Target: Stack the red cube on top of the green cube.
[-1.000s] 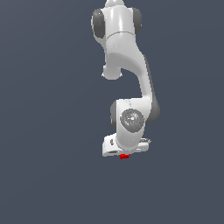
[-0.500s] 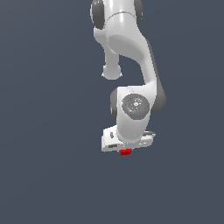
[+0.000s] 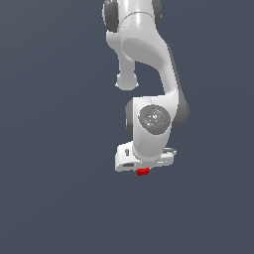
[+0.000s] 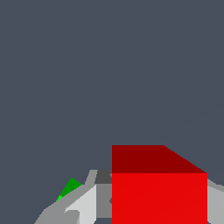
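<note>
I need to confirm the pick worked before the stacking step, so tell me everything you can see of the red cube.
The red cube is a plain, solid bright red block with flat faces and sharp edges, no markings. In the wrist view it sits close to the camera, between grey fingers, one lit face and a darker adjoining face showing. In the exterior view only a small red patch shows just below the white gripper. It is lifted, held in the gripper.

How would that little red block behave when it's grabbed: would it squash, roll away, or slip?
The red cube probably stays stiff: its edges look straight and sharp between the hand's fingers. Its flat faces suggest it would sit still rather than roll. Being much smaller than the hand, it is likely light, though its plain smooth faces might let it slip in a loose grip.
</note>
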Robot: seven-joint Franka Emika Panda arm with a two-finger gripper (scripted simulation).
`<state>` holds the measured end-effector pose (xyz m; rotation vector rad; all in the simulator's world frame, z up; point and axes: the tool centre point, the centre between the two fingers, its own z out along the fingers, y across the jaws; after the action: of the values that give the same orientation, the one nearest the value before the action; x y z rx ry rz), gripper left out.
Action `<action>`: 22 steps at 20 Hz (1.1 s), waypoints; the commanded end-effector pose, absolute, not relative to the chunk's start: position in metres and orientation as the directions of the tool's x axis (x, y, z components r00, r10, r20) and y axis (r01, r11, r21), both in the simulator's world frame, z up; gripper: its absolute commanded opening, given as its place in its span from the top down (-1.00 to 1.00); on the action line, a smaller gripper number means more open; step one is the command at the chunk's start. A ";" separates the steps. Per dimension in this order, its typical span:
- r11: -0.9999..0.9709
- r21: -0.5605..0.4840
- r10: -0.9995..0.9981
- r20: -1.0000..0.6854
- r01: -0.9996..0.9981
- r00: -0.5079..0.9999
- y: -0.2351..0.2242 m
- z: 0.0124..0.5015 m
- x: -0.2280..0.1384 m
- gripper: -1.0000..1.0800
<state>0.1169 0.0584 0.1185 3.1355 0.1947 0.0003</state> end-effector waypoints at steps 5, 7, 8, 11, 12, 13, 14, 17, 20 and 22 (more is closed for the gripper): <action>-0.992 0.000 0.124 0.001 0.124 0.992 0.065 0.113 0.107 1.00; -0.992 0.000 0.124 0.001 0.124 0.992 0.069 0.110 0.102 1.00; -0.992 0.000 0.124 0.001 0.124 0.992 0.071 0.109 0.099 1.00; -0.992 0.000 0.124 0.001 0.124 0.992 0.078 0.102 0.087 1.00; -0.992 0.000 0.124 0.001 0.124 0.992 0.081 0.100 0.083 1.00; -0.992 0.000 0.124 0.001 0.124 0.992 0.085 0.097 0.078 1.00; -0.992 0.000 0.124 0.001 0.124 0.992 0.088 0.094 0.072 1.00; -0.992 0.000 0.124 0.000 0.124 0.992 0.099 0.085 0.057 1.00; -0.992 0.000 0.124 0.000 0.124 0.992 0.108 0.077 0.044 1.00; -0.992 0.000 0.124 0.000 0.124 0.992 0.114 0.072 0.036 1.00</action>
<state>0.0421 0.1095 0.0753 3.1356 0.1964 -0.0014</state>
